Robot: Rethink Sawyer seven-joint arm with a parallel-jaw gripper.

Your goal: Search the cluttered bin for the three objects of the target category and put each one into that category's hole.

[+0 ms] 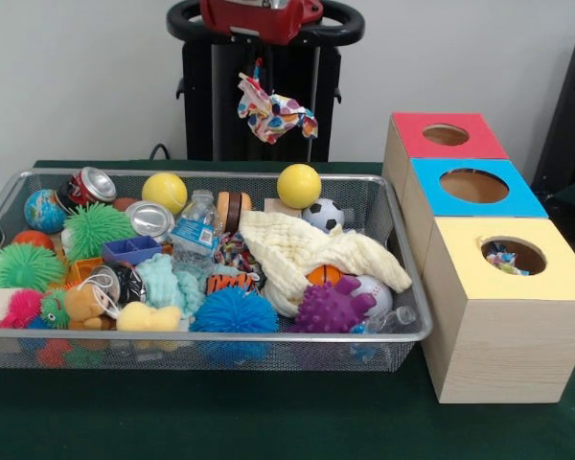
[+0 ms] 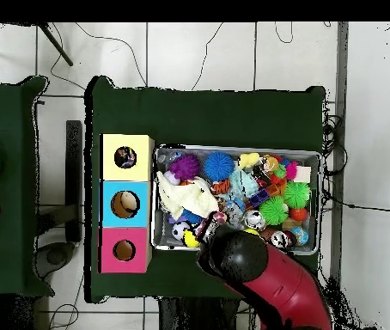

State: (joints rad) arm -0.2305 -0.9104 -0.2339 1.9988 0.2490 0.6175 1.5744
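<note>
Surface: dark green cloth over the table [image 1: 268,422], pale wall behind.
Bin: wire mesh bin [image 1: 402,337] at centre, heaped with balls, cans, spiky toys and a bottle.
Boxes: yellow-topped box [image 1: 503,307] nearest, blue-topped box [image 1: 474,188] in the middle, red-topped box [image 1: 448,137] farthest, all just beside the bin; something colourful already visible inside the yellow hole.
Gripper: gripper [image 1: 259,69] raised above the bin's far edge, closed on a patterned cloth [image 1: 274,113] that dangles well clear of the clutter.
Overhead: arm covers the bin's edge nearest the robot's base, hiding the gripper and part of the held cloth.
Likely category: soft fabric things, judging by what is held; which hole fits cannot be told for certain.
Other candidate: cream muslin cloth [image 1: 311,254] draped over the balls near the boxes' side of the bin.
Handling: light, limp, not fragile; prone to snag on neighbours or droop across a hole's rim.
Where to grip: pinch a raised fold or bunched ridge, lift high enough to free trailing corners.
</note>
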